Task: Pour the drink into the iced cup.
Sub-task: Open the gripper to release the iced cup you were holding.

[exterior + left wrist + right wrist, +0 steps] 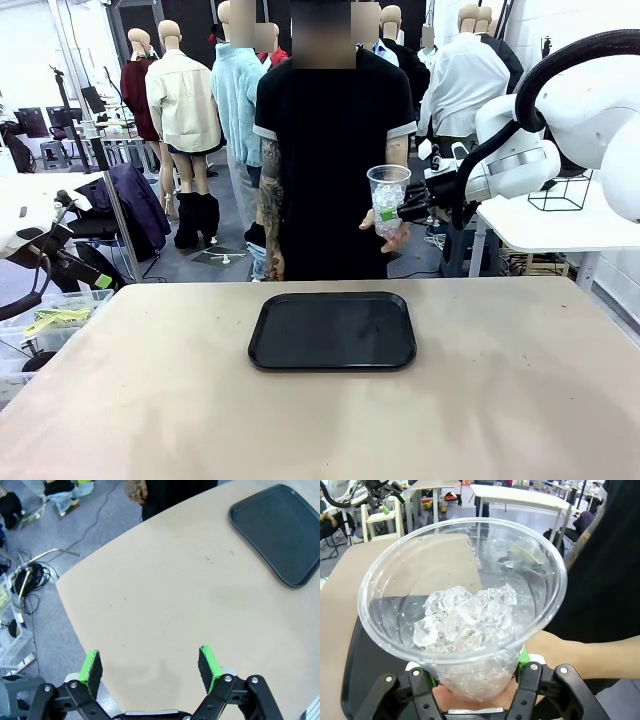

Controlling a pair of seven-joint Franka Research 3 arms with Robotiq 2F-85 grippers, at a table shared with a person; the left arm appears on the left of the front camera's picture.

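Note:
The iced cup [388,195] is a clear plastic cup partly filled with white ice cubes, held upright in the air beyond the table's far edge. My right gripper [412,208] is shut on its lower part from the right. In the right wrist view the cup [465,615] stands between the fingers of that gripper [475,682]. A person's hand [396,237] cups it from below and also shows in the wrist view [560,650]. My left gripper [150,662] hangs open over the table's left part with nothing between its green pads. The drink is out of view.
A black tray [332,331] lies bare in the middle of the tan table [500,400], and it shows at the upper right of the left wrist view [280,535]. The person stands at the far side. Cables and bins sit on the floor to the left.

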